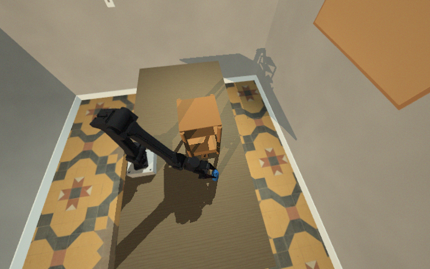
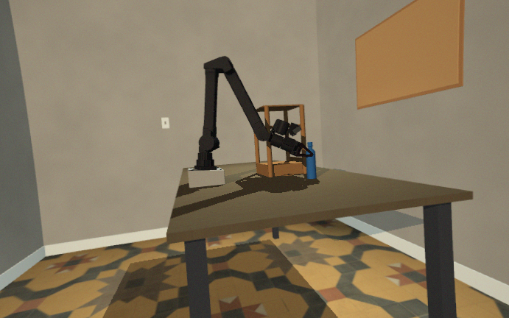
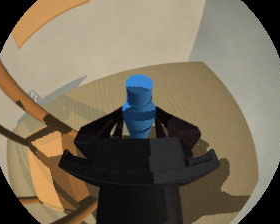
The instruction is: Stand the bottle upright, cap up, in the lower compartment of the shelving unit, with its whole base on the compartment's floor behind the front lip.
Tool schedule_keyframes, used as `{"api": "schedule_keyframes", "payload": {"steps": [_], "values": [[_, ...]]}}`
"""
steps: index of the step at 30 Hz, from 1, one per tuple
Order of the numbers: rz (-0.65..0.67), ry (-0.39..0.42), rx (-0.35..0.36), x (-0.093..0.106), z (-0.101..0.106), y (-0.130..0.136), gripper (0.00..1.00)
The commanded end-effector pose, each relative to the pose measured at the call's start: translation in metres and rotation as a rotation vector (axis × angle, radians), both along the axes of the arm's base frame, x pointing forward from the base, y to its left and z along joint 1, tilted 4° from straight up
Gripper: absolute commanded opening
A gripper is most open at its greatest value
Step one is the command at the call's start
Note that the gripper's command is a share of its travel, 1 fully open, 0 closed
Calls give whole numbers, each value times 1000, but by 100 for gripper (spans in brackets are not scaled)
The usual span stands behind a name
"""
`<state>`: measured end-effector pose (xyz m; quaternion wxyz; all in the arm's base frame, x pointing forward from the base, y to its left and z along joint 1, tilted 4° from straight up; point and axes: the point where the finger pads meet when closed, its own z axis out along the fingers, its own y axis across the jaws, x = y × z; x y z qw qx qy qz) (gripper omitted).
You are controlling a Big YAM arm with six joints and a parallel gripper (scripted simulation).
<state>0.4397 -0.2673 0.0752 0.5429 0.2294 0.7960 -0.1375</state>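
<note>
A blue bottle (image 2: pixel 311 162) stands upright, cap up, on the table just in front of the wooden shelving unit. It also shows in the top view (image 1: pixel 215 175) and the wrist view (image 3: pixel 139 106). My gripper (image 2: pixel 305 152) reaches down at a slant and is shut on the bottle's upper part, near the neck. In the wrist view the fingers sit on both sides of the bottle. The bottle's base rests on the table. The shelf's lower compartment (image 1: pixel 203 144) is open toward me and holds nothing that I can see.
The shelving unit (image 1: pixel 198 125) stands mid-table, with the arm's white base (image 1: pixel 140 165) to its left. The table's right edge (image 1: pixel 252 187) lies a short way beyond the bottle. The shelf's posts (image 3: pixel 44 136) show at the left of the wrist view.
</note>
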Motion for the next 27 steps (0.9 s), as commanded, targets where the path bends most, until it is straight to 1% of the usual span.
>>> {"api": "schedule_keyframes", "payload": {"steps": [1,7,9,13,17,19,23,27], "values": [[0,-32,-14,12,14,-5,30],[-1,-40,-19,13,33,-7,30],[-1,-40,-19,13,33,-7,30],[-2,-44,-22,12,46,-8,30],[-3,-46,-24,12,54,-9,30],[-4,-46,-24,12,56,-9,30],[-4,-36,-18,12,50,-10,30],[-5,-36,-18,12,48,-10,30]]}}
